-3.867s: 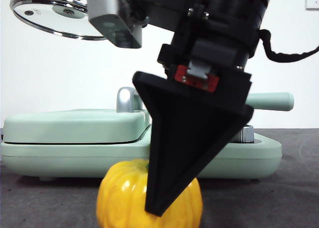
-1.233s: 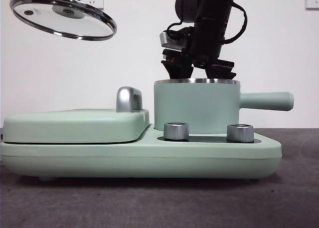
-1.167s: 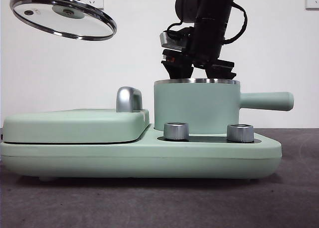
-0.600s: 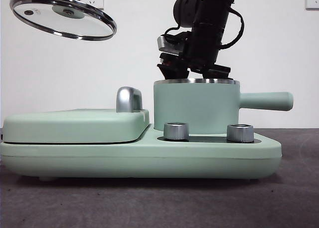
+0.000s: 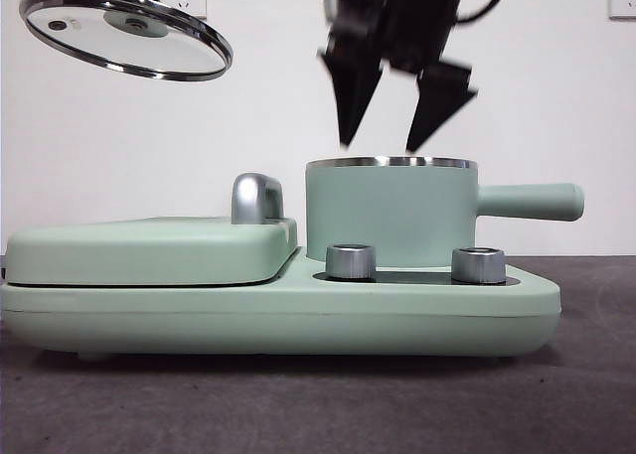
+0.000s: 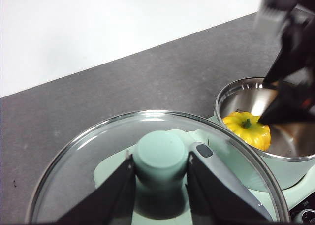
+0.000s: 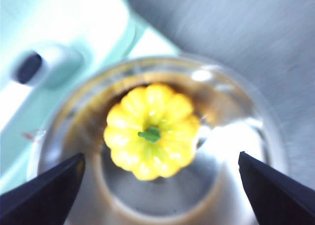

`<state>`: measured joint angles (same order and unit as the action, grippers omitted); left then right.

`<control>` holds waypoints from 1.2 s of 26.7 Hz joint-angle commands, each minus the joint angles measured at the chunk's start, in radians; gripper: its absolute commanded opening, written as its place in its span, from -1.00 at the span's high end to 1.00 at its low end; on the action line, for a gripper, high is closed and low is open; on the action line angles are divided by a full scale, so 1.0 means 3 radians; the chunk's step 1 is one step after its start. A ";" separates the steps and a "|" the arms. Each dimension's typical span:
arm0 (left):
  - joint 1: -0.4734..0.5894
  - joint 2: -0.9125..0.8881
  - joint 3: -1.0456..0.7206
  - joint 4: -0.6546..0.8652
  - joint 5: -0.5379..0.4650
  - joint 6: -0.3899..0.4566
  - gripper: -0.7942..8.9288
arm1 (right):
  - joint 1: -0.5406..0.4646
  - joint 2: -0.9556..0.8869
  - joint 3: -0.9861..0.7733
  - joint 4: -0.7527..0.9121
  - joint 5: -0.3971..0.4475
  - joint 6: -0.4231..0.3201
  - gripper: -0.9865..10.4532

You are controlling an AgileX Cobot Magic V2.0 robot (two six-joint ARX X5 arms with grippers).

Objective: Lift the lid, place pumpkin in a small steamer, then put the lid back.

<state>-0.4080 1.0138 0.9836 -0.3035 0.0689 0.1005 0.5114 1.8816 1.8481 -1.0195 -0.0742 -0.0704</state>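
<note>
The glass lid (image 5: pixel 126 32) hangs tilted in the air at the upper left, its mint knob (image 6: pixel 161 157) clamped by my left gripper (image 6: pixel 160 171). The small steamer (image 5: pixel 391 211), a mint pot with a long side handle, stands on the base unit. Inside it lies the yellow pumpkin (image 7: pixel 151 131) (image 6: pixel 246 129), stem up; the pot wall hides it in the front view. My right gripper (image 5: pixel 391 136) hovers open just above the pot's rim, holding nothing, its fingers (image 7: pixel 42 193) spread wide on either side of the pumpkin.
The wide mint base unit (image 5: pixel 278 310) carries a flat rectangular cover (image 5: pixel 149 247) with a chrome handle (image 5: pixel 256 197) on its left half and two silver knobs (image 5: pixel 351 260) in front of the pot. Dark table surface (image 5: pixel 298 404) lies before it.
The right gripper has risen out of the pot to just above the rim, empty, its jaws spread. Earlier it gripped the pumpkin on the table. The lid has stayed still.
</note>
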 commanded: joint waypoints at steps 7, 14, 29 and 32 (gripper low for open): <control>-0.0006 -0.0008 0.0055 0.0104 -0.0006 -0.0018 0.81 | 0.0056 -0.0960 -0.0924 0.0876 0.0278 0.0051 -0.01; -0.0010 -0.0001 0.0055 0.0102 0.0034 -0.0028 0.81 | 0.0056 -0.2389 -0.2490 0.1596 0.0332 0.0120 0.21; -0.0327 0.0364 0.0056 0.0397 0.0374 -0.0025 0.81 | 0.0058 -0.4186 -0.3760 0.1335 0.0327 0.0473 0.21; -0.0429 0.0509 0.0056 0.0660 0.0374 -0.0025 0.81 | 0.0058 -0.4326 -0.3778 0.1155 0.0327 0.0473 0.21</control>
<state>-0.5251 1.1526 0.9836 -0.1596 0.1768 0.0998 0.5220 0.5850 0.7151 -0.6704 0.0231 0.0582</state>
